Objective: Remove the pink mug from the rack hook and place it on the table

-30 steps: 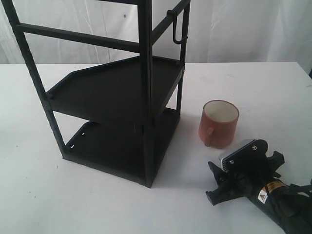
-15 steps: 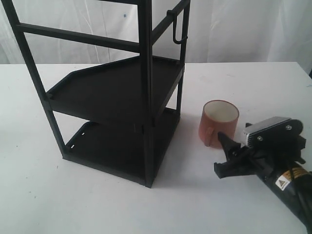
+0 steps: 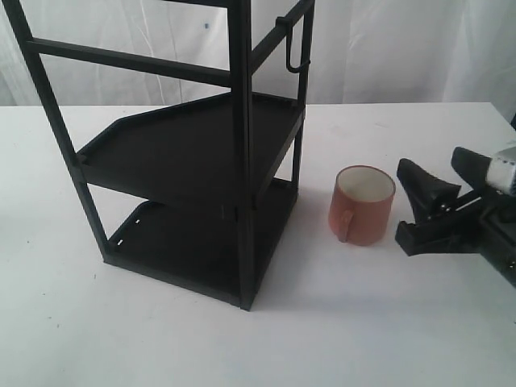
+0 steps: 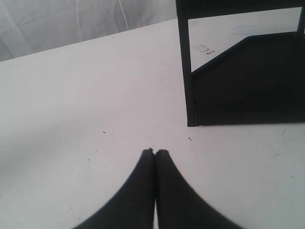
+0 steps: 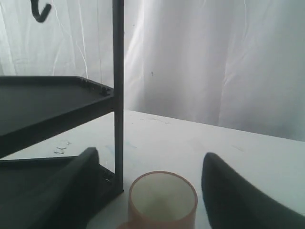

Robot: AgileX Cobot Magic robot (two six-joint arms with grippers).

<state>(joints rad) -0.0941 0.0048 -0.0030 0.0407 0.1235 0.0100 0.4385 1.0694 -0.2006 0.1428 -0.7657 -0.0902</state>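
Observation:
The pink mug [image 3: 363,211] stands upright on the white table [image 3: 403,322], just right of the black rack [image 3: 193,145], its handle facing the front. In the right wrist view the pink mug [image 5: 162,200] shows its cream inside. The rack hook [image 3: 296,48] hangs bare from the rack's top bar, and the rack hook [image 5: 40,12] also shows in the right wrist view. My right gripper [image 3: 401,201] sits right of the mug, open, its fingers apart from it; this right gripper [image 5: 150,156] holds nothing. My left gripper [image 4: 156,151] is shut and empty over the table.
The rack has two tray shelves, and its corner post [image 4: 186,71] stands well ahead and to the right of the left gripper. A white curtain [image 5: 214,57] hangs behind the table. The table's far edge [image 3: 403,105] runs behind the rack.
My right gripper has swung from the front right of the table up and back to the mug's right side, now facing it. The mug has not moved.

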